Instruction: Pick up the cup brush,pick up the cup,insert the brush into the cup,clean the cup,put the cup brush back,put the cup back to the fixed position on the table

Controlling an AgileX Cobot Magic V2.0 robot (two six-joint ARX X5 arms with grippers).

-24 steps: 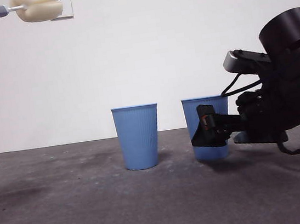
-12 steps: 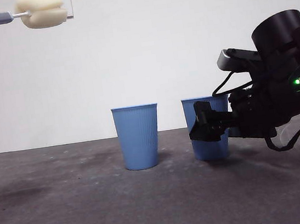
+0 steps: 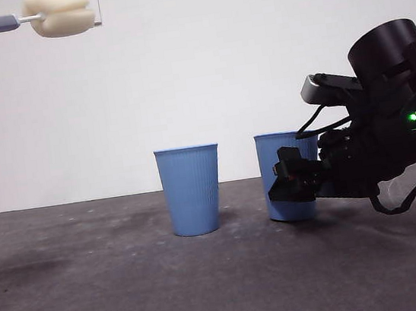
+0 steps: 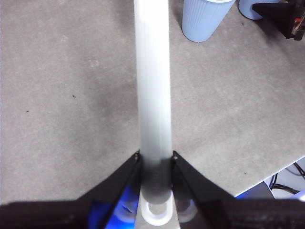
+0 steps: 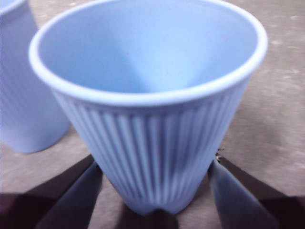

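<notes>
Gripped cup (image 5: pixel 152 119) between right gripper (image 5: pixel 155 191) jaws

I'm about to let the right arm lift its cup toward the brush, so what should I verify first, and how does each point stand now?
1. Cup brush held by the left gripper: ok, fingers clamp the grey handle.
2. Brush high above the table, away from both cups: ok.
3. Right gripper straddles the cup, one finger on each side: ok.
4. Fingers pressed firmly on the cup wall: ok, the right gripper has closed on it.
5. Cup upright: not ok, it seems to lean slightly in the front view.
6. Other cup stands apart from the gripped one: ok.
</notes>
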